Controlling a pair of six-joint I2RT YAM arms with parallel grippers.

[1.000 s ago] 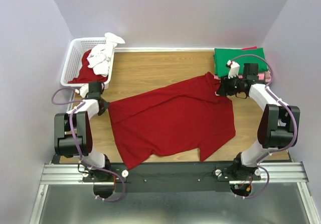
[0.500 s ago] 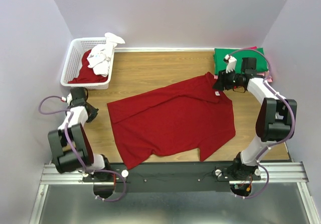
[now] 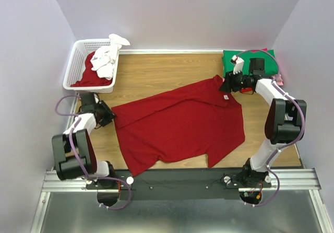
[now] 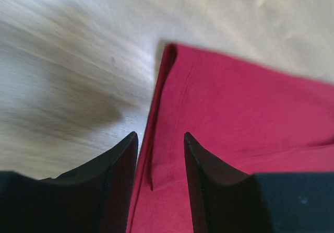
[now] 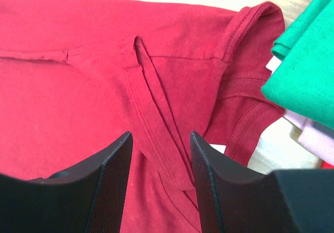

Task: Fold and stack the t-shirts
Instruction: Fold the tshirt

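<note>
A dark red t-shirt (image 3: 177, 123) lies spread across the wooden table. My left gripper (image 3: 108, 115) stands open at the shirt's left corner; in the left wrist view its jaws (image 4: 160, 137) straddle the hem edge of the red cloth (image 4: 250, 113). My right gripper (image 3: 225, 84) is open over the shirt's far right part, near the collar. In the right wrist view it (image 5: 160, 135) hangs above a turned-over sleeve hem (image 5: 151, 113), with the white neck label (image 5: 217, 148) just beside it. A folded green t-shirt (image 3: 241, 60) lies at the back right, on pink cloth (image 5: 313, 139).
A white lattice basket (image 3: 73, 66) stands at the back left with white (image 3: 104, 60) and red (image 3: 88, 79) shirts in it. Purple walls close in the table on three sides. The metal rail with both arm bases runs along the near edge.
My left gripper swung out to the left, came back to the shirt's left corner and opened. My right gripper drew back a little toward the collar; the shirt settled flat.
</note>
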